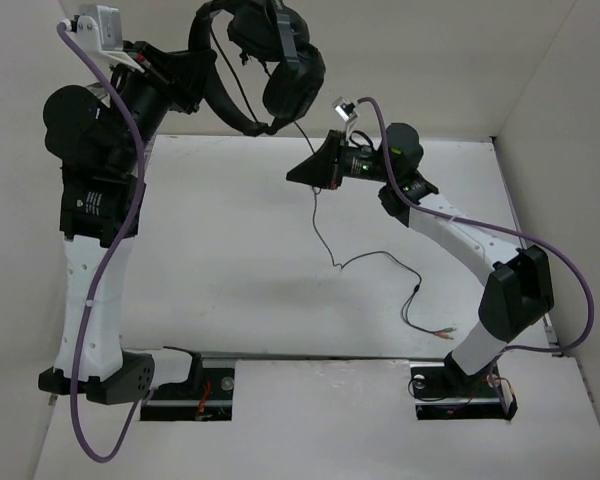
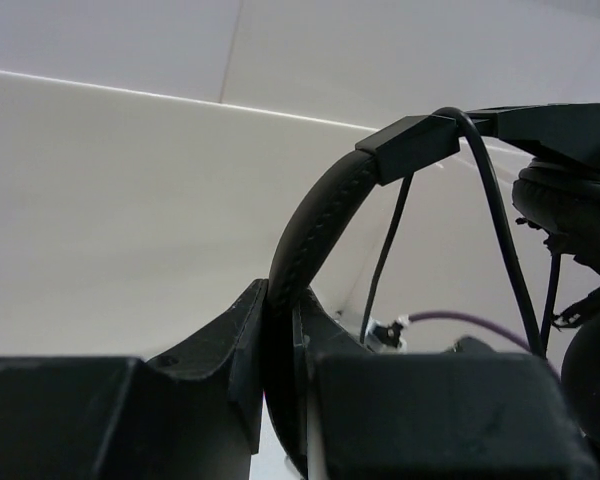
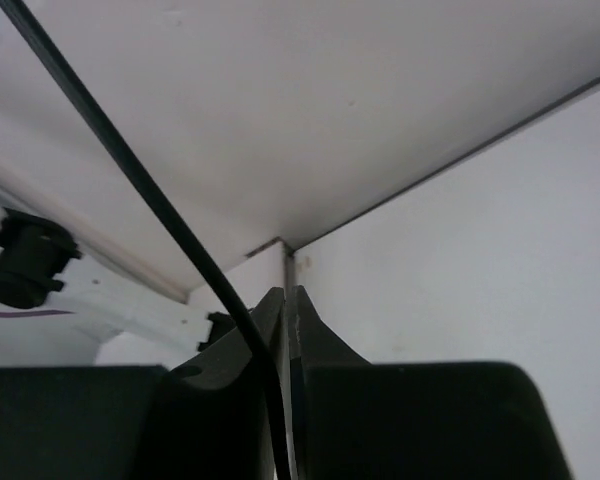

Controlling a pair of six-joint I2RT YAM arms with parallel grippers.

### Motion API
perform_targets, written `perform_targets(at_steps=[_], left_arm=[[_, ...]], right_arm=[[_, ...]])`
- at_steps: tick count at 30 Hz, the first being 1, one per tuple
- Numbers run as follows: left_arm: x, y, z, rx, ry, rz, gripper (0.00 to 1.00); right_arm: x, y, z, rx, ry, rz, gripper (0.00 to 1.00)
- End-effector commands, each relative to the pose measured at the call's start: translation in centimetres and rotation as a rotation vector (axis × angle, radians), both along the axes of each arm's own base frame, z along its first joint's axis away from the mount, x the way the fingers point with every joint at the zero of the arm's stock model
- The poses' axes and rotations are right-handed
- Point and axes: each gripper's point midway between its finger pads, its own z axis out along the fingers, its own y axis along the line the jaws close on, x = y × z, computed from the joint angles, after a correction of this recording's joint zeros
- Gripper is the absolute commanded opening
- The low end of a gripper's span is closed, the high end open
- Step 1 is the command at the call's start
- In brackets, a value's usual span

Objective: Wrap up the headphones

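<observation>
A: Where are the headphones (image 1: pixel 280 70)?
B: Off the desk (image 1: pixel 230 290), held up at the far side. The left pincer (image 2: pixel 280 305) is clenched on the padded headband, which rises from between its fingers and arches over to the right.
A: And the earcups?
B: Both hang to the right of that pincer. The left wrist camera catches one padded cup at its right edge.
A: What about the cable (image 1: pixel 321 235)?
B: It drops from the lower earcup into the right pincer (image 1: pixel 298 175), which sits just below the cups and points left. In the right wrist view the thin black line runs slantwise down into the narrow slit between the fingers, so that pincer is closed on the cable.
A: And the rest of it?
B: Below the pincer it hangs down to the desk, kinks, then trails rightward in a loose curve. The small coloured plugs (image 1: pixel 446 334) lie on the desk near the right arm's base
</observation>
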Motion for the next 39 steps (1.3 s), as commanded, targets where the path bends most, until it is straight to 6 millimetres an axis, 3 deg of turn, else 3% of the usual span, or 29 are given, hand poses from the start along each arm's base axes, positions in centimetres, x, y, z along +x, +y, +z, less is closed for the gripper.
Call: perform_targets(at_steps=[1, 10, 22, 28, 33, 39], left_arm=[[-1.9, 2.8, 6.2, -0.135, -0.167, 0.085, 0.0], [1.1, 8.2, 7.0, -0.129, -0.2, 0.406, 0.0], [3.1, 9.7, 5.9, 0.025, -0.251, 0.549, 0.01], [4.6, 10.8, 5.4, 0.05, -0.246, 0.613, 0.01], [5.8, 11.7, 4.6, 0.079, -0.235, 0.693, 0.01], [7.5, 11.9, 1.2, 0.195, -0.199, 0.765, 0.01]], right_arm=[[-5.4, -0.1, 4.6, 0.15, 0.001, 0.163, 0.14], [-11.9, 1.9, 2.2, 0.139, 0.063, 0.36, 0.15], [-15.8, 1.1, 3.5, 0.129, -0.033, 0.479, 0.02], [-17.0, 0.3, 4.5, 0.133, -0.066, 0.499, 0.0], [-17.6, 1.0, 4.5, 0.114, -0.069, 0.51, 0.0], [-15.7, 1.9, 4.8, 0.012, -0.117, 0.412, 0.0]])
